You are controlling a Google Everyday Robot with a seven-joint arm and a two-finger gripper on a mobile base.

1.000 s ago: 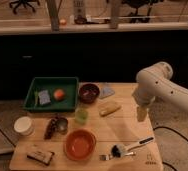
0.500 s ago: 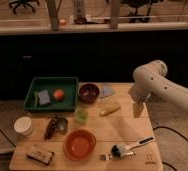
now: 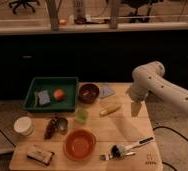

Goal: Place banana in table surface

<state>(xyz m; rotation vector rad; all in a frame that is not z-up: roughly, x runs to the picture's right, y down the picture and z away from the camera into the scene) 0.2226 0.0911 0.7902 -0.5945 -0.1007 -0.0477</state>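
While the banana (image 3: 110,109) lies on the surface (image 3: 127,131) mid-frame, the claw (image 3: 135,108) hangs just right of it, its opening impossible to tell.

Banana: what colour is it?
The banana is pale yellow, clearest in the camera view; the gripper hovers beside it.

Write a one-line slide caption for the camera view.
Banana lies on the wooden table surface near the dark bowl, the robot's claw hanging beside it, not touching.

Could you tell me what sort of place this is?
Probably an office or lab test area: office chair legs beyond a glazed partition, a wooden table of dishes, the gripper hanging near the banana.
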